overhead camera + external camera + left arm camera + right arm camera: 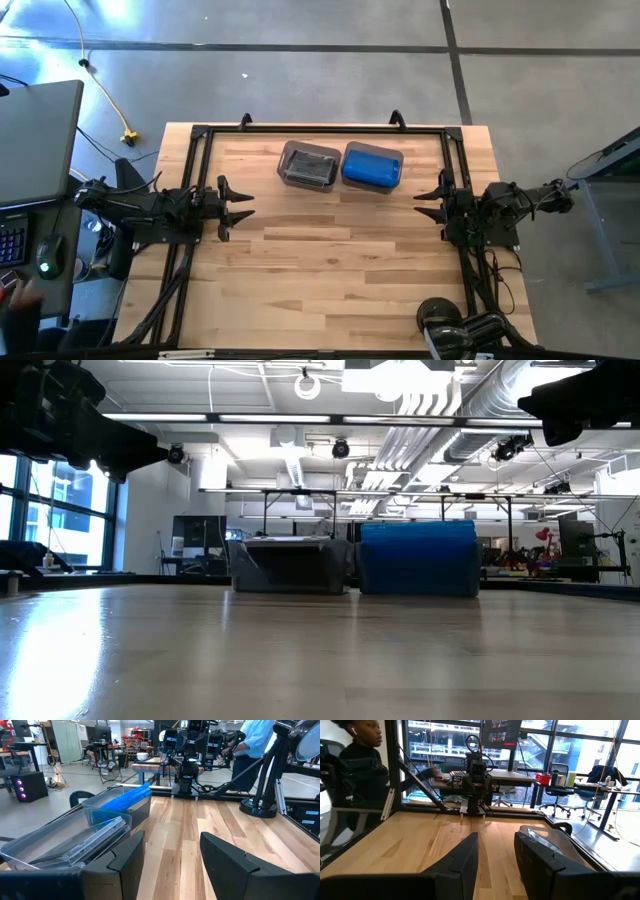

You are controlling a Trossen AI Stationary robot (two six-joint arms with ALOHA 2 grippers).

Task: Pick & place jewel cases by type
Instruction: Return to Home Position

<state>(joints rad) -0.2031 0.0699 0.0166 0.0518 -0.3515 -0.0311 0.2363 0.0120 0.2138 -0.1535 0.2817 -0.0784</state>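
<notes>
High view has the dark cases (pixel 309 167) lying in the left bin (pixel 310 146) and the blue cases (pixel 372 168) in the right bin (pixel 373 146) just beside it, at the far edge of the desk (pixel 330 280). The left tool (pixel 246 205) and right tool (pixel 420 201) hang at their own sides, fingers apart, holding nothing. The cases look thin, light, stiff and slick, likely to crack or skid under a hard pinch, so a gentle grip across one free edge seems best.
</notes>
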